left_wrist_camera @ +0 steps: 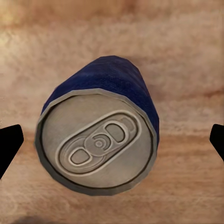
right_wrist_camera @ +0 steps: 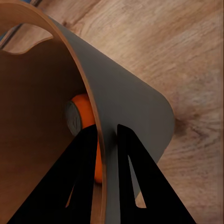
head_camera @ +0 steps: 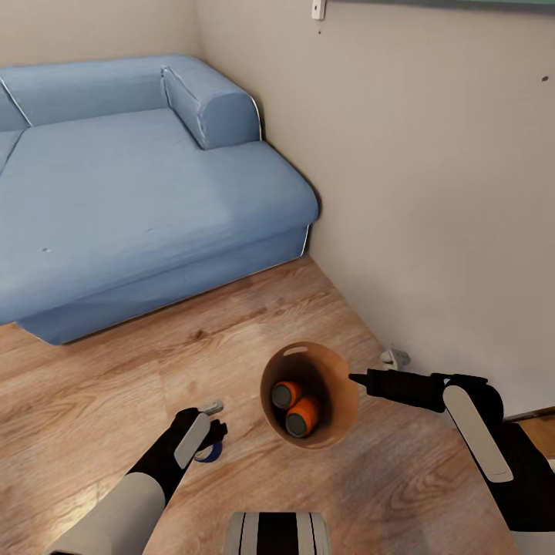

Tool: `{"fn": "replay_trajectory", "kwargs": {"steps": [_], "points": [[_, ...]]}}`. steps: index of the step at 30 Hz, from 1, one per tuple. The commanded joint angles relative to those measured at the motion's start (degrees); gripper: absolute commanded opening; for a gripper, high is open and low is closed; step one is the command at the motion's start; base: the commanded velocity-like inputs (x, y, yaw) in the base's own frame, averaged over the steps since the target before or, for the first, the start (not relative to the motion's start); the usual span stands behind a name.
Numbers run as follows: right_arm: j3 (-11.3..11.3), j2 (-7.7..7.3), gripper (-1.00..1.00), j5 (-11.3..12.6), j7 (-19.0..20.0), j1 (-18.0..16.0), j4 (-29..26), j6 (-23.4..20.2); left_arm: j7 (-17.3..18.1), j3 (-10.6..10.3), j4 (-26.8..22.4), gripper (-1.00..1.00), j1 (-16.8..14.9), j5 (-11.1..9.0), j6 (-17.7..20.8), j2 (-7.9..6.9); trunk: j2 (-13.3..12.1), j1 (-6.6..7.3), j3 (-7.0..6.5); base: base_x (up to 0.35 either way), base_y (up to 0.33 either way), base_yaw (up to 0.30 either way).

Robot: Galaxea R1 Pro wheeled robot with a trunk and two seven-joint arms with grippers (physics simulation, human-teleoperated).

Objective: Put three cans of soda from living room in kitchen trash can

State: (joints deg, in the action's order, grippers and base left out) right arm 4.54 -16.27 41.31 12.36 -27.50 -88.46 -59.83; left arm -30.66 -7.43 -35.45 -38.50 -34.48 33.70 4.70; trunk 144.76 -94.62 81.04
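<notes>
Claw on our right [right_wrist_camera: 106,135] pinches the bin [head_camera: 344,385] wall, one finger inside, one outside, holding it tilted over the wood floor [head_camera: 92,401] near the blue sofa [head_camera: 139,193]. Two orange cans [head_camera: 297,406] lie inside. Our left claw [left_wrist_camera: 112,144] hangs open, fingers spread either side of the blue can [left_wrist_camera: 105,130], which stands on the floor. We read no label or writing on it
</notes>
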Motion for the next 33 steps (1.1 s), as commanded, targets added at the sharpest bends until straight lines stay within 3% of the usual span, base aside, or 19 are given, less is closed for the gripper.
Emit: {"fn": "replay_trajectory", "kwargs": {"steps": [1,8,22,23,33], "points": [[0.03,0.01,-1.0,2.46,0.21,-0.01,-0.05,-0.17,0.0,-0.01,-0.01,1.0,0.0,0.0,-0.01,-0.03,0.0,0.01,0.0,0.0,0.0,0.0],[0.03,0.01,-1.0,2.46,0.21,-0.01,-0.05,-0.17,-0.13,-0.06,0.02,1.0,0.0,-0.03,-0.01,-0.28,0.06,-0.1,0.88,0.0,0.0,0.0],[0.03,0.01,-1.0,2.44,0.21,-0.01,-0.05,-0.17,0.18,-0.32,0.28,1.0,0.36,0.15,-0.81,-0.43,0.06,-0.1,0.88,0.0,0.0,0.0],[0.03,0.01,-1.0,2.45,0.21,-0.01,-0.05,-0.17,0.28,-0.38,0.58,-1.0,0.4,0.15,-0.9,-0.49,0.06,-0.1,0.88,0.0,0.0,0.0],[-0.01,0.0,-1.0,2.46,0.21,-0.01,-0.05,-0.17,0.34,-0.18,0.73,-1.0,0.44,-0.17,-0.86,-0.52,0.06,-0.1,0.88,0.0,0.0,0.0]]}}
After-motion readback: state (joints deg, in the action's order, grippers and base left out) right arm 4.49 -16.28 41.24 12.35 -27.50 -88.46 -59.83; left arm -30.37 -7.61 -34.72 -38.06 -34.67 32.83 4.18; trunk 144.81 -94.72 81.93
